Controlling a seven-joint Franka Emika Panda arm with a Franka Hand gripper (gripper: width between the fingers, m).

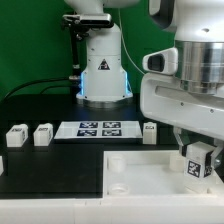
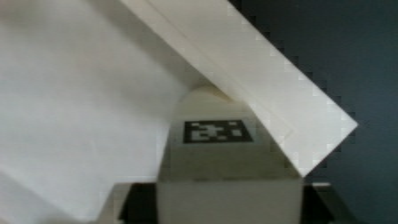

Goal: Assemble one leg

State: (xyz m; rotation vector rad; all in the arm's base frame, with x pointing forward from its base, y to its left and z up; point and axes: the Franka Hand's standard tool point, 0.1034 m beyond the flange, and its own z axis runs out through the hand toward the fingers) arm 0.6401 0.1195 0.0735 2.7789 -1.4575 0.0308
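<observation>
My gripper (image 1: 197, 166) is shut on a leg (image 1: 195, 164), a chunky white block with a square marker tag, and holds it over the right part of the large flat white tray-like part (image 1: 140, 172). In the wrist view the leg (image 2: 219, 140) fills the space between the dark fingers (image 2: 134, 200), tag facing the camera, its far end close to the tray part's raised rim corner (image 2: 267, 90). Three more legs lie on the black table: two at the exterior view's left (image 1: 16, 136) (image 1: 43, 134) and one beside the marker board (image 1: 150, 131).
The marker board (image 1: 98, 128) lies flat behind the tray part. The arm's white base (image 1: 103, 72) stands at the back against a green wall. The white arm body (image 1: 195, 75) fills the exterior view's right.
</observation>
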